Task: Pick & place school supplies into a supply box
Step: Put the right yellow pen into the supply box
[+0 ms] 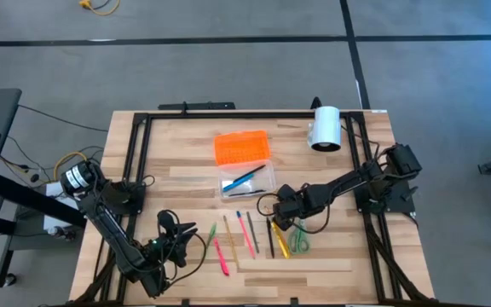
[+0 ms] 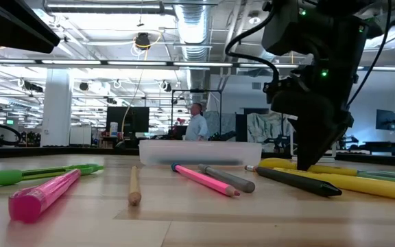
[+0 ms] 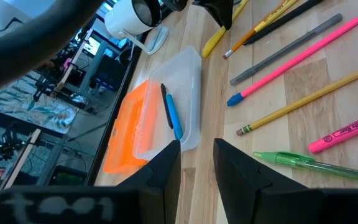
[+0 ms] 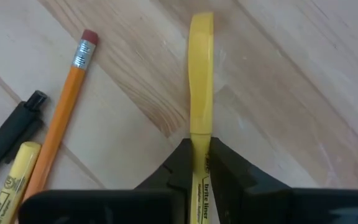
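I have the right end effector (image 4: 199,163) down at the row of supplies, its fingers clenched on a yellow highlighter (image 4: 201,74) that lies flat on the wooden surface (image 4: 303,81). Just beside it lie an orange pencil (image 4: 64,112), a black pen (image 4: 8,140) and a second yellow highlighter (image 4: 5,180). Green-handled scissors (image 1: 300,241) sit close by it. The clear supply box (image 1: 247,182) lies just beyond the right end effector, holding a blue pen (image 3: 172,114), with its orange lid (image 1: 243,147) beside it. My left end effector (image 3: 196,163) hangs released, nearer the pink highlighter (image 3: 344,132) and green pen (image 3: 316,166).
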